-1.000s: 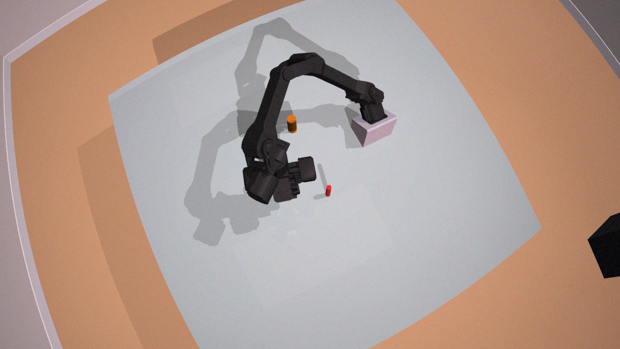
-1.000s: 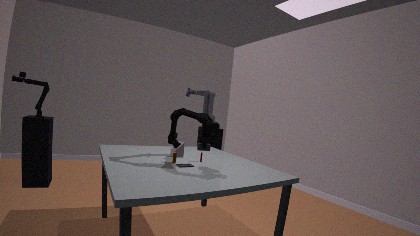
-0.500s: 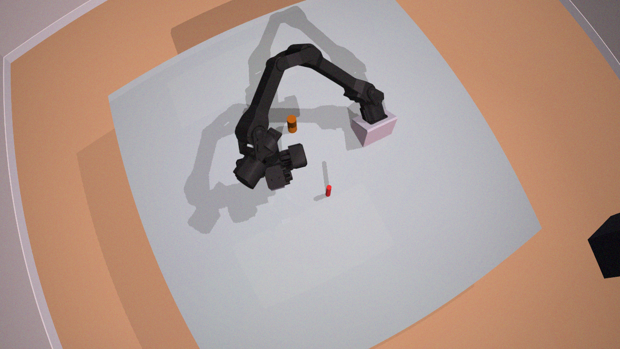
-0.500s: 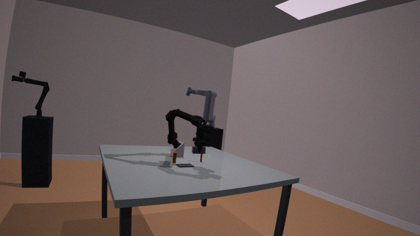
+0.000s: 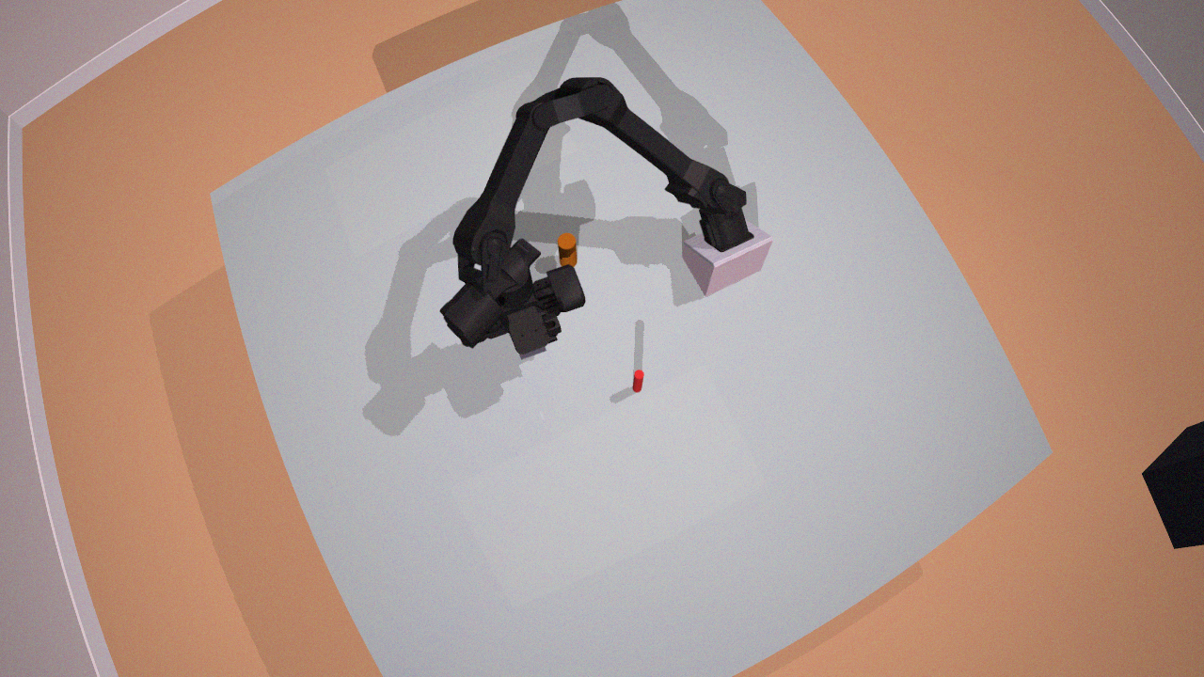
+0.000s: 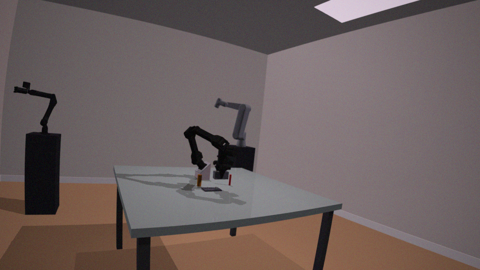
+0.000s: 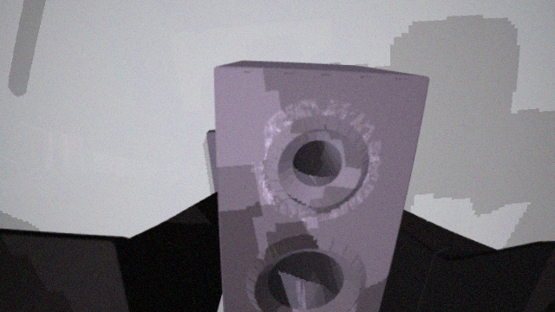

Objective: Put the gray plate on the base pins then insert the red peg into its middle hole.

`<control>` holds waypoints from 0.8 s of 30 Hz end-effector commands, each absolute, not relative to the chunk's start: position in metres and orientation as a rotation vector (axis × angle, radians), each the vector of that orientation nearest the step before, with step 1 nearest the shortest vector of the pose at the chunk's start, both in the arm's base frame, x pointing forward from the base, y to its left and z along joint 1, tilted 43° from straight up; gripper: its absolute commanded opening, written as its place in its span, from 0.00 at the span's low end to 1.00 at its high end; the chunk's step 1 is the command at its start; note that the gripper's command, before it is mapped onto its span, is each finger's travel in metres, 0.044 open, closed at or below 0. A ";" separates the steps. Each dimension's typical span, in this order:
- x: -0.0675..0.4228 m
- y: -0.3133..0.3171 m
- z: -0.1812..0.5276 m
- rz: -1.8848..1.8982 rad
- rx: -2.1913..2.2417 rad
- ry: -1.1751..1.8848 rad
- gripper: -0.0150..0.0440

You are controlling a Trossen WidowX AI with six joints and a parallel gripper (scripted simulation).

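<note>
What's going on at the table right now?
The black arm's claw is shut on the gray plate and holds it in the air above the table. In the exterior view the dark base lies flat on the table, nothing seated on it yet. The red peg stands upright on its own, untouched, off to one side of the arm. An orange cylinder stands nearby.
</note>
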State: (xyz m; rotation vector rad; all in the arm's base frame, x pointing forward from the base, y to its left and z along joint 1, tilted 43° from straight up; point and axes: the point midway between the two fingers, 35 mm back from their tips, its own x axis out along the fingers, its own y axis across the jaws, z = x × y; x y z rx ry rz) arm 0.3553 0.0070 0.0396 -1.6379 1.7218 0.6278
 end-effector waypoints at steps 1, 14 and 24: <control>0.354 -0.004 0.044 0.643 -1.662 1.715 0.25; 0.342 -0.043 0.053 0.706 -1.722 1.722 0.25; 0.340 -0.049 0.054 0.715 -1.731 1.724 0.25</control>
